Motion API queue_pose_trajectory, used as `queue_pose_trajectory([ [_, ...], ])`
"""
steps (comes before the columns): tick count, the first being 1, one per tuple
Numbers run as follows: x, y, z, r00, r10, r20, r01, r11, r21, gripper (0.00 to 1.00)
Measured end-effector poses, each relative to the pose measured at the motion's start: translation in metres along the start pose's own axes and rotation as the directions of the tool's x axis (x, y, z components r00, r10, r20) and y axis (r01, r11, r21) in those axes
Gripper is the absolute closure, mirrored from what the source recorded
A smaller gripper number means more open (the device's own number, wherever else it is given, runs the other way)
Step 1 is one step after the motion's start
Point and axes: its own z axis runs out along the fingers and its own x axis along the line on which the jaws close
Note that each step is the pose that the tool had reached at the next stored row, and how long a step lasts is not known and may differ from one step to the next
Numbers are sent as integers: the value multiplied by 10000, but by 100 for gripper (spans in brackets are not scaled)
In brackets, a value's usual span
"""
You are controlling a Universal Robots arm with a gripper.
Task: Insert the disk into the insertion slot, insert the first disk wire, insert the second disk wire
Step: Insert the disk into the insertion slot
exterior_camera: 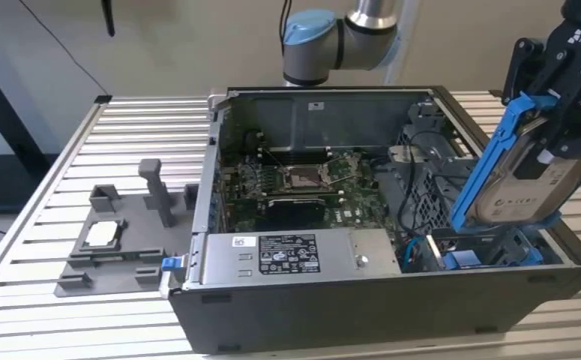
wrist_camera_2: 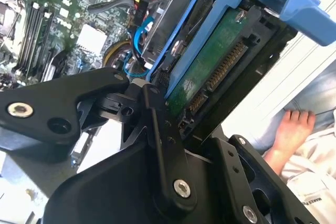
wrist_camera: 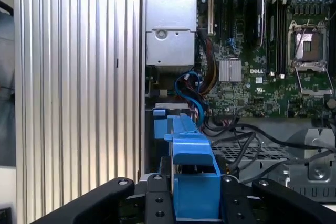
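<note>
My gripper (exterior_camera: 548, 139) is shut on the disk (exterior_camera: 505, 191), a silver-grey drive in a bright blue carrier, and holds it tilted steeply over the case's front corner on the exterior view's right. The disk's lower end reaches down to the insertion slot (exterior_camera: 490, 253), a dark bay with blue latches. In the second wrist view my gripper (wrist_camera_2: 178, 121) clamps the disk (wrist_camera_2: 210, 72), whose green board and connector face the camera. In the first wrist view the blue carrier (wrist_camera: 194, 182) sits between my black fingers (wrist_camera: 118, 190) above the slot (wrist_camera: 161, 129). Blue wires (wrist_camera: 188, 90) lie loose beside the bay.
The open computer case (exterior_camera: 370, 307) lies on a slatted metal table (exterior_camera: 140, 127). Inside are a motherboard (exterior_camera: 300, 187) and a silver box with a sticker (exterior_camera: 280, 259). A grey fixture holding a small chip (exterior_camera: 102, 235) stands on the exterior view's left. A person's hand (wrist_camera_2: 294, 124) is beyond the table.
</note>
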Motion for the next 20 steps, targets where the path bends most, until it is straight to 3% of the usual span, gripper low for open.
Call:
queue_pose_trajectory([
  [16,4,-13,289,10000,-2,39,2,10000,0,68],
  [20,4,-16,351,10000,-5,89,5,10000,-1,68],
])
